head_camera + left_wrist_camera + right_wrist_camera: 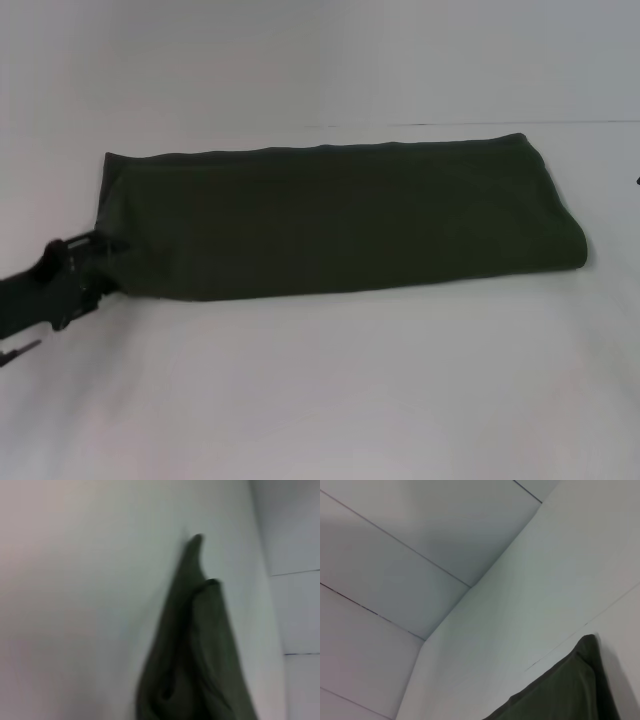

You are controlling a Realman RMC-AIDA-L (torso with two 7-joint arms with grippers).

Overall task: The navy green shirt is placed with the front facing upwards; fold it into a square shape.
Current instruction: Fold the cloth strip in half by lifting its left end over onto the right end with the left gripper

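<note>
The navy green shirt (340, 215) lies on the white table as a long folded band running left to right, with no lettering showing. My left gripper (104, 247) is at the band's left end, its black fingers still open at the fabric there, and that end looks slightly raised. In the left wrist view the shirt (200, 655) stretches away from the camera in bunched folds. One corner of the shirt (570, 690) shows in the right wrist view. Of my right arm only a dark sliver (637, 181) shows at the head view's right edge.
The white table (320, 390) spreads wide in front of the shirt. A pale wall (300, 60) stands close behind the shirt's far edge. In the right wrist view white wall panels (395, 555) meet the table.
</note>
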